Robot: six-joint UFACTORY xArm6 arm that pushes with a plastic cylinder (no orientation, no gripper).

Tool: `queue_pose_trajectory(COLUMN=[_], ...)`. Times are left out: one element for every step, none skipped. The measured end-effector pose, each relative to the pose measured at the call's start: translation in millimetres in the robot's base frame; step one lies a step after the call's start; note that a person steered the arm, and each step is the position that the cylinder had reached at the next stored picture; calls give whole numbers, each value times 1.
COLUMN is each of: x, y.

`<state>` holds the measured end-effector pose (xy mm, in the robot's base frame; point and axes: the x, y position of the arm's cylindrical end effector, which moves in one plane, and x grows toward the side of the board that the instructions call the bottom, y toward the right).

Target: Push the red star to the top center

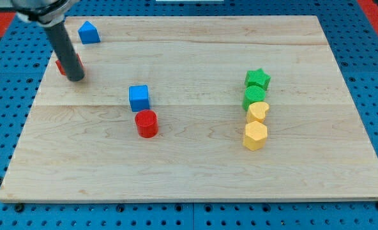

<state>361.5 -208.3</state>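
The red star (62, 66) lies near the board's top left, mostly hidden behind my rod; only red edges show on both sides of it. My tip (76, 79) rests on the board at the star's lower right edge, touching or almost touching it. The rod leans up to the view's top left.
A blue house-shaped block (88, 32) lies above the star. A blue cube (138, 98) and a red cylinder (147, 123) sit left of centre. On the right stand a green star (258, 79), a green block (255, 97), a yellow heart (258, 112) and a yellow hexagon (255, 135). The wooden board (195, 172) has blue pegboard around it.
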Motion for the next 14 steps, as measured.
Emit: queue_pose_trajectory(x=[-22, 24, 67, 57, 51, 0, -58, -87, -77, -118, -140, -118, -83, -95], y=[45, 52, 7, -62, -97, -52, 18, 71, 1, 42, 109, 80, 60, 146])
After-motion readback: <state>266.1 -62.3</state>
